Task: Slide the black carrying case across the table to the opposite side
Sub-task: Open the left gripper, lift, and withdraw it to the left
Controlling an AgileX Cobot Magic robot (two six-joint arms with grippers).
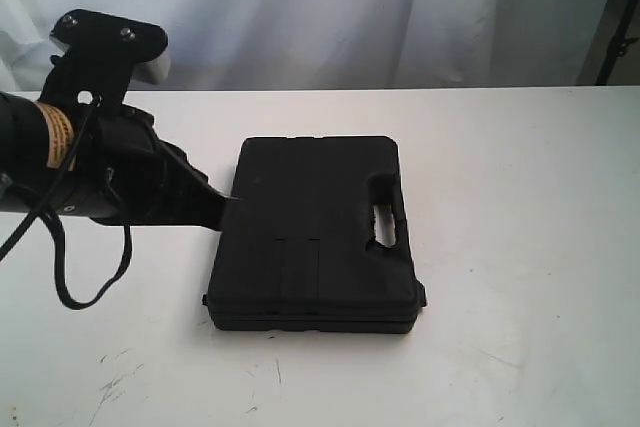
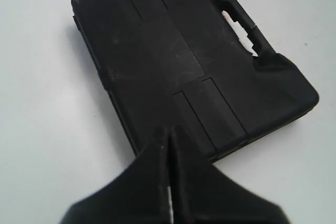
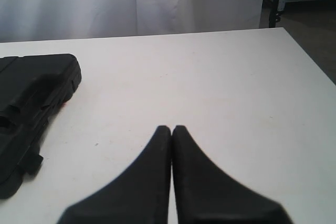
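Note:
The black carrying case (image 1: pixel 315 235) lies flat near the middle of the white table (image 1: pixel 520 247), its handle cut-out (image 1: pixel 385 219) on the right-hand side. My left gripper (image 1: pixel 228 198) is shut, and its tips hover above the case's left edge. In the left wrist view the shut fingers (image 2: pixel 169 132) overlap the rim of the case (image 2: pixel 184 51). My right gripper (image 3: pixel 171 128) is shut on nothing and hovers over bare table, with the case (image 3: pixel 31 98) off to one side; it does not show in the exterior view.
A white curtain (image 1: pixel 330 7) hangs behind the table's far edge. Dark scuff marks (image 1: pixel 115 382) dot the near left of the tabletop. A loose black cable (image 1: pixel 95 277) dangles from the left arm. Dark stand legs (image 3: pixel 273 3) are beyond the table's far corner.

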